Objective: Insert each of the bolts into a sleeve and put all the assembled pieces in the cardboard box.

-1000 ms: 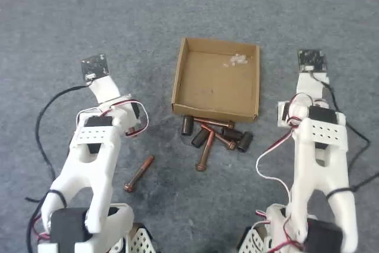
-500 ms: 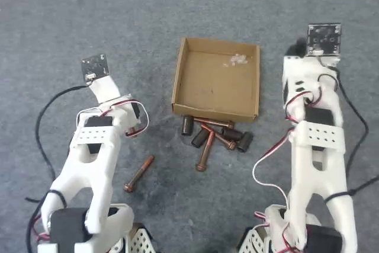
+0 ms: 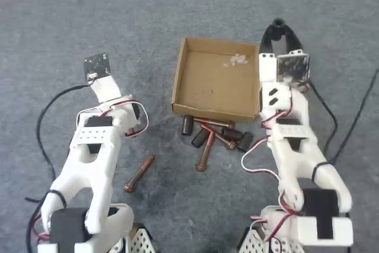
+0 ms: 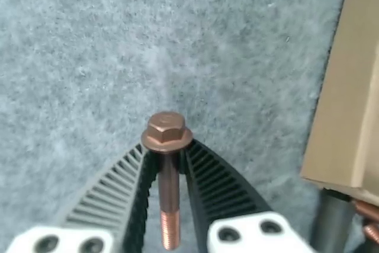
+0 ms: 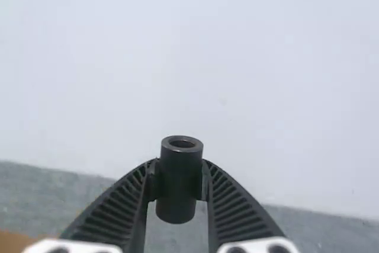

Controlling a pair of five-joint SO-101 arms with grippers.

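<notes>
Bolt (image 4: 169, 197) sits clamped in left gripper (image 4: 167, 153), sleeve (image 5: 180, 191) in right gripper (image 5: 179, 169).

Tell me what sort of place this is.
Probably a robotics test bench: a left arm and a right arm side by side on a grey felt-covered table, a plain white wall behind, loose bolts and sleeves beside a cardboard box.

White arms (image 3: 92, 164), red, white and black cables (image 3: 39, 128), black ribbed claws (image 4: 169, 149).
</notes>
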